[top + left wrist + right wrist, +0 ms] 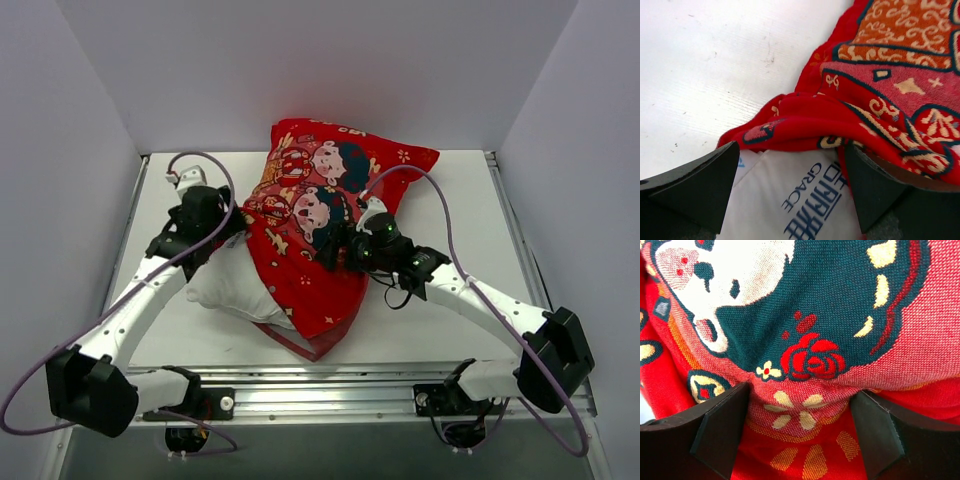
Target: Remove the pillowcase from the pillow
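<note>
Wide open and empty, my left gripper hangs over the pillow; the pillowcase runs off toward one o'clock. My right gripper straddles its fold, open and not pinching it.

You're working in a robot lab cell, not a home. A bare white table sits boxed in by plain white walls. The left arm and right arm are bolted to a metal rail at the near edge, with a purple cable looping loose.
</note>
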Robot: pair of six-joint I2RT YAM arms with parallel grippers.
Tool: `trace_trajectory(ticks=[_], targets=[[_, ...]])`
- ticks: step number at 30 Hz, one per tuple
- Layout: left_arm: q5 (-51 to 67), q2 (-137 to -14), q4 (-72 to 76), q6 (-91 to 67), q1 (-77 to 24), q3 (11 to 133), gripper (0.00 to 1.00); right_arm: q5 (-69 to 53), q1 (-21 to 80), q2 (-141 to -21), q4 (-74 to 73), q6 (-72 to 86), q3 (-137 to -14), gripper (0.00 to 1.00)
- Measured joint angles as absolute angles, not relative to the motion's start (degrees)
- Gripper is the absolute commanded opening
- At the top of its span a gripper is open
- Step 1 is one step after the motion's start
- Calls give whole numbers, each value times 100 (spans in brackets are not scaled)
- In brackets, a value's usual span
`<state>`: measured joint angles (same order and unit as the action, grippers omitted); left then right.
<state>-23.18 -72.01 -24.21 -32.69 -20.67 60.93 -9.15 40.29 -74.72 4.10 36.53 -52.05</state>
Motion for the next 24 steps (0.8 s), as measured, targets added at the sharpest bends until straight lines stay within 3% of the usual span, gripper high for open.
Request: trace_trajectory(ticks=[11, 20, 22, 24], targets=[[-910, -6626, -3428, -3540, -867, 6062, 94, -989, 4141, -7913, 639, 3754, -5516, 75], [-56, -4134, -4226, -4311, -895, 5231, 94, -1063, 4174, -8333, 751, 3754, -5817, 75], [-14, -3662, -4407, -4466, -895, 5054, 100, -1100, 4174, -8427, 779, 3752, -5896, 75], [91, -3378, -4571, -4619, -895, 4803, 92, -1120, 4174, -8477, 799, 3752, -5946, 75]])
